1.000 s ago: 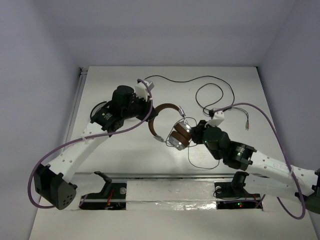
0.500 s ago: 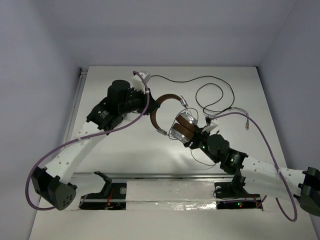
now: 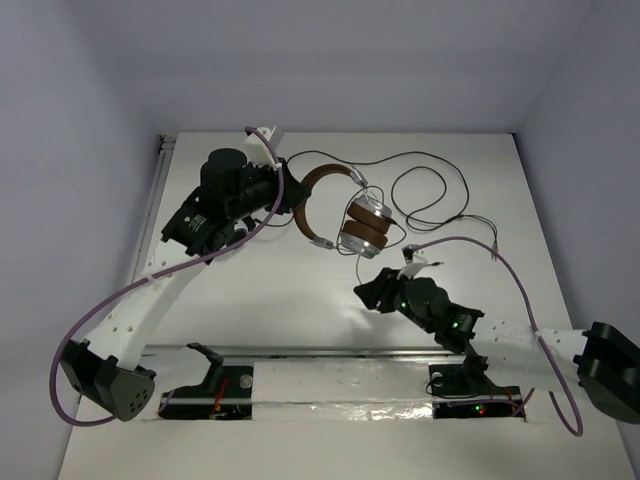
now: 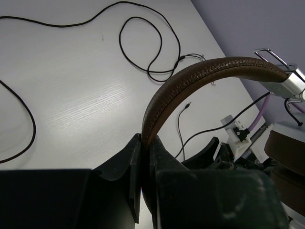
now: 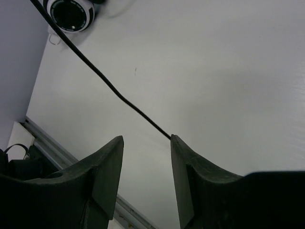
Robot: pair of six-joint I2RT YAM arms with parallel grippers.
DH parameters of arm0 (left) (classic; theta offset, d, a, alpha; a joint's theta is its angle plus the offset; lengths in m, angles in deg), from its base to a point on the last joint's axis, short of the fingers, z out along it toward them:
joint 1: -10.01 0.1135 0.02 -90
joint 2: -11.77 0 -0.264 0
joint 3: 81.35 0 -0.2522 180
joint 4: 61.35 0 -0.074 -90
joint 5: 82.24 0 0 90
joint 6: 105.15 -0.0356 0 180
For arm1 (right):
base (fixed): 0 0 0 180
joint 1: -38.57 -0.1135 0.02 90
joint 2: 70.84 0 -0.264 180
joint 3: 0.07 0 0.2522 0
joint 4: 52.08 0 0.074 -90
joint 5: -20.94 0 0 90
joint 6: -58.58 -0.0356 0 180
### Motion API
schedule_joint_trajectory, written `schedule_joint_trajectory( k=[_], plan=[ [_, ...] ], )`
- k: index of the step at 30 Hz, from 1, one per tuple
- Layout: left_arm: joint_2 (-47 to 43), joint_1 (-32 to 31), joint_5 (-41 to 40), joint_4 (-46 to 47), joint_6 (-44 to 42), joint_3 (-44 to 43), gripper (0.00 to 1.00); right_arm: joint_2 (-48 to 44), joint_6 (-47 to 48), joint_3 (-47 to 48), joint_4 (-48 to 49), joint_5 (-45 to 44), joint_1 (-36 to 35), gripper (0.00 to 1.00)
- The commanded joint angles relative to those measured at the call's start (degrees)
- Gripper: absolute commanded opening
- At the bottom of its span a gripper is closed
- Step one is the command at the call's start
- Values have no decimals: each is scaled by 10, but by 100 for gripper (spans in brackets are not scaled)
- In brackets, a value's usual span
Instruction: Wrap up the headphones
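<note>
White table (image 3: 480, 180) | left fingers (image 4: 121, 176) clamp headphones (image 3: 364, 226) — right fingers (image 5: 102, 176) apart

A white table (image 3: 240, 300) with a faint wood grain fills most of the scene. Plain pale grey-lavender walls (image 3: 340, 60) close in the table's far side and both flanks. A thin metal rail (image 3: 330, 351) runs across the table close to its near edge. Just nearer than that rail lies a strip of crinkled silver foil (image 3: 340, 405). A narrow pale channel (image 3: 152, 215) follows the table's left edge. In the right wrist view a round white-and-black object (image 5: 71, 14) sits on the table close to where it meets a wall. A tiny dark speck (image 5: 135, 71) marks the tabletop not far from it.
</note>
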Motion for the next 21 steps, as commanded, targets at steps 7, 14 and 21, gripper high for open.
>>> schedule_joint_trajectory(
  k=[7, 14, 21],
  plan=[
    [1, 2, 21, 61, 49, -51, 0, 78, 0, -3, 104, -17, 2, 51],
    [8, 2, 13, 47, 43, -69, 0, 116, 16, 8, 137, -14, 2, 52],
    [14, 2, 14, 51, 52, -81, 0, 157, 8, 3, 156, 11, 2, 48]
  ],
)
